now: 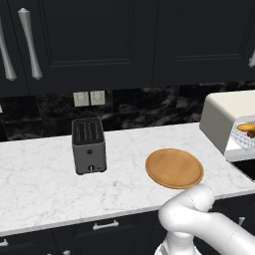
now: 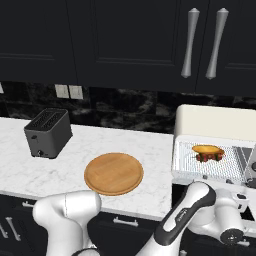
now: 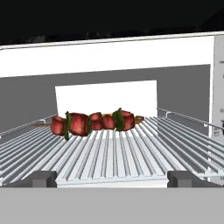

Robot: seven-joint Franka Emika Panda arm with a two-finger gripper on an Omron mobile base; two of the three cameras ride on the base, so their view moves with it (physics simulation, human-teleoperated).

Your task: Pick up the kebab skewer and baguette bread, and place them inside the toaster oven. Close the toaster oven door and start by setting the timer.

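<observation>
1. The skewer (image 3: 94, 122) is seen lying on the wire rack (image 3: 113, 153) inside the oven (image 2: 220, 122), roughly level and crosswise, with red chunks and green pieces threaded on it.
2. In the right base view the skewer (image 2: 209, 156) is found just in front of the bread (image 2: 208, 149), which lies on the same rack; the two are close together, and contact cannot be judged.
3. In the left base view the bread (image 1: 247, 127) is glimpsed inside the oven (image 1: 226, 117) at the frame's right edge.
4. In the hand view the bread is almost wholly hidden behind the skewer.
5. The oven is seen open, its cavity exposed; the door itself cannot be made out clearly.
6. The tool (image 3: 113, 178) is held in front of the oven mouth with its fingertips (image 3: 41, 178) spread wide at the near edge of the rack; nothing is held between them.
7. The oven stands at the right end of the white marble counter (image 2: 150, 145).
8. A round wooden plate (image 2: 114, 173) lies bare on the counter to the left of the oven, near the front edge.
9. A dark grey toaster (image 2: 48, 132) stands further left, well apart from the plate.
10. Dark cabinets (image 2: 130, 45) with silver handles hang above, and wall sockets (image 1: 89, 98) are set in the black backsplash.
</observation>
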